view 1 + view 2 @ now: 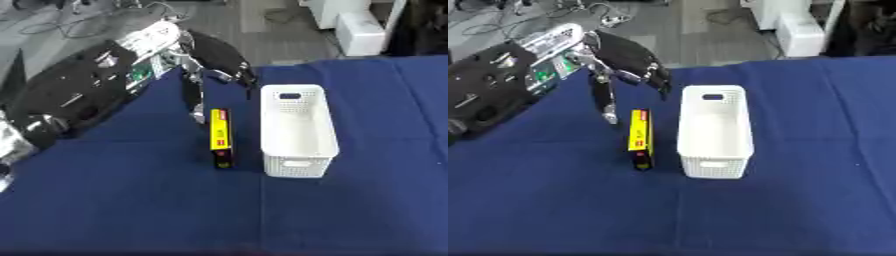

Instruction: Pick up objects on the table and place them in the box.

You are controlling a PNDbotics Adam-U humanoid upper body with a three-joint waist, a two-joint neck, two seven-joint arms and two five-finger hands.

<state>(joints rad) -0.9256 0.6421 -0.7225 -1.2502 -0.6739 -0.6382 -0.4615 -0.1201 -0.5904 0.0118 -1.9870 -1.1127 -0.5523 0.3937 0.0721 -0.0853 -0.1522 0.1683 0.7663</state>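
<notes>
The white box (715,132) is standing empty, it seems, so placing is not yet done. The yellow pack (640,139) is lying at its 9 o'clock, just beside. Farther, the left hand (627,60) is hovering, fingers spread, holding nothing.

The basket (298,131) sits on the desk (131,210), near the middle, with its long side running from front to back. Nothing shows inside it. A flat box (220,137) lies on the desk just to the left of the basket, lined up the same way, with a small gap between them. The left hand (627,62) hangs over the far part of the desk, behind the flat box and a bit to the left of it. One finger (605,102) points down toward the desk, just left of the flat box's far end. Behind the desk is the floor (254,30).
</notes>
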